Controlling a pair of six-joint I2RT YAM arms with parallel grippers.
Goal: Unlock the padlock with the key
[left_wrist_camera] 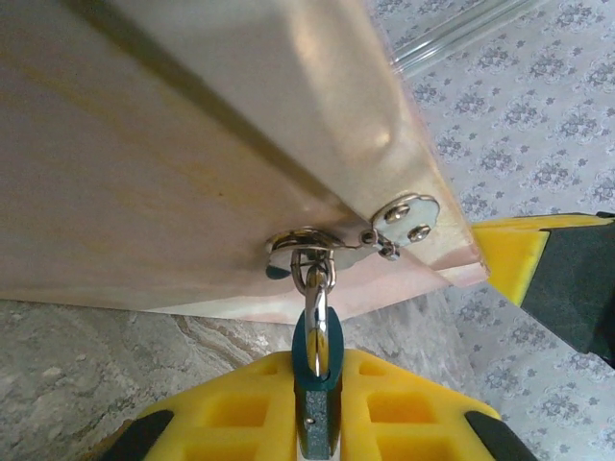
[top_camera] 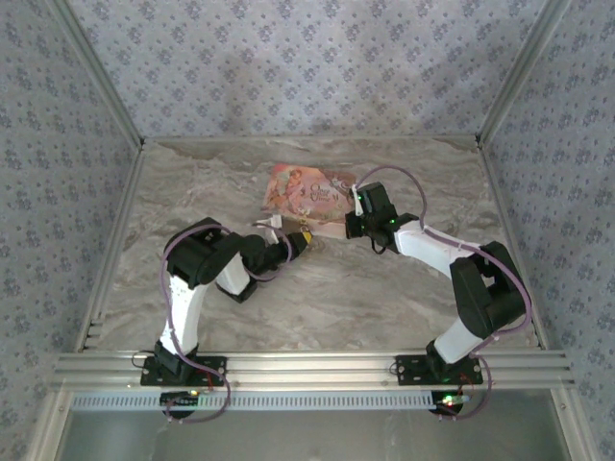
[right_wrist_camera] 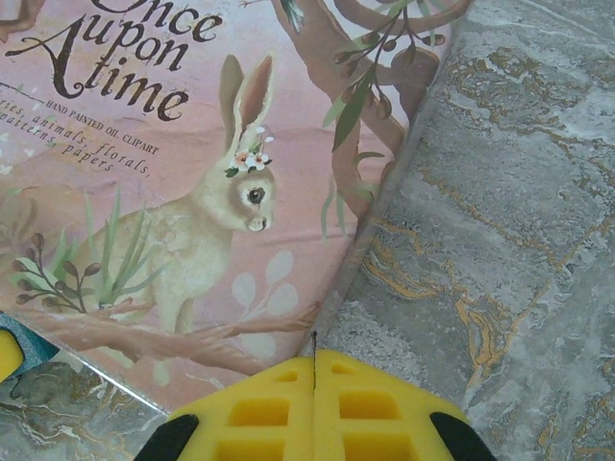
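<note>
The tiny blue padlock stands edge-on between the yellow pads of my left gripper, which is shut on its body. Its silvery shackle is hooked through the metal clasp ring on the pink illustrated box. In the top view my left gripper sits at the box's near edge. My right gripper hovers at the box's right edge. Its pads are pressed together, and the key, a thin dark blade seen edge-on, pokes out between them over the box's corner.
The marble-patterned tabletop lies open in front of and to the right of the box. Aluminium frame rails and patterned walls close in the sides. One yellow finger of the right gripper shows at the right of the left wrist view.
</note>
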